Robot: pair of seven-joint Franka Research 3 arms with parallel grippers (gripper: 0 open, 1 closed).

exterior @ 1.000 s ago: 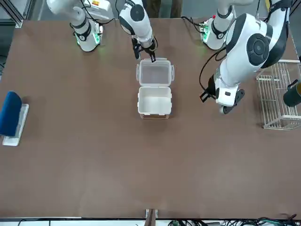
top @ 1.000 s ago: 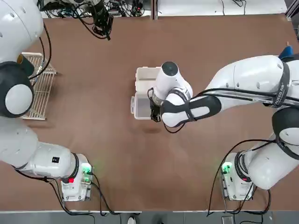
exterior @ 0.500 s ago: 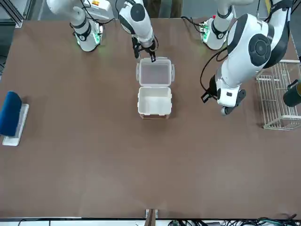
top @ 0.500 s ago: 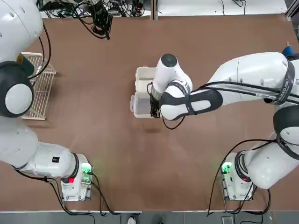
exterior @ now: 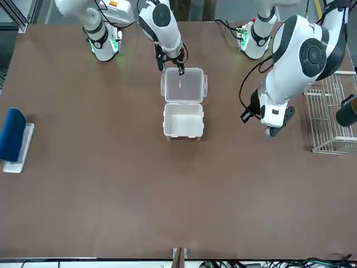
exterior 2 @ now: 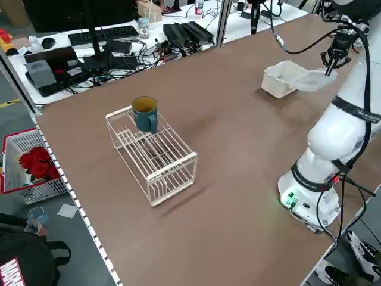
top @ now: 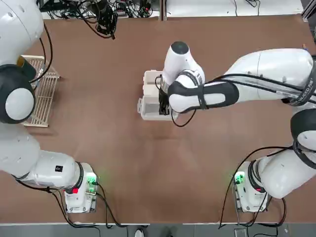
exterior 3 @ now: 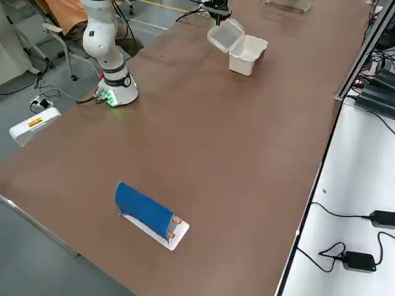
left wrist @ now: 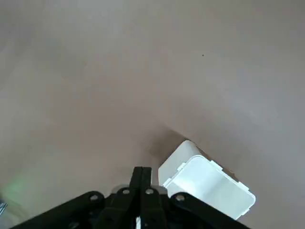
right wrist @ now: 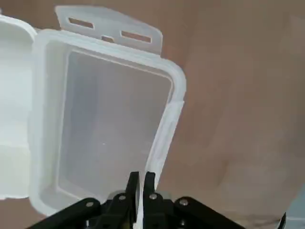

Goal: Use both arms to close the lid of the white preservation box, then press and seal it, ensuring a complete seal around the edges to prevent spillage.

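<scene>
White preservation box is seen near the middle of the worktop, a little toward its far edge from the robot, mouth up, with its lid folded out flat on the robot's side of it and lifted slightly at the free edge.

Both arms are large against it. The right arm is stretched out from its base at the near right corner, elbow bent, wrist bowed over the lid. The left arm is reared up over the left edge of the worktop, beside a white wire rack with a mug, its gripper hanging clear of the box with fingers pressed together on nothing.

The right gripper is pinched closed on the lid's free edge (only a sliver shows between the fingers).

The step in hand is judged to be swinging the lid over on its hinge. It would be done well if the pinch were carried in an arc about the hinge rather than dragged, so the box is not slid; a steadying touch from the left gripper would help.
</scene>
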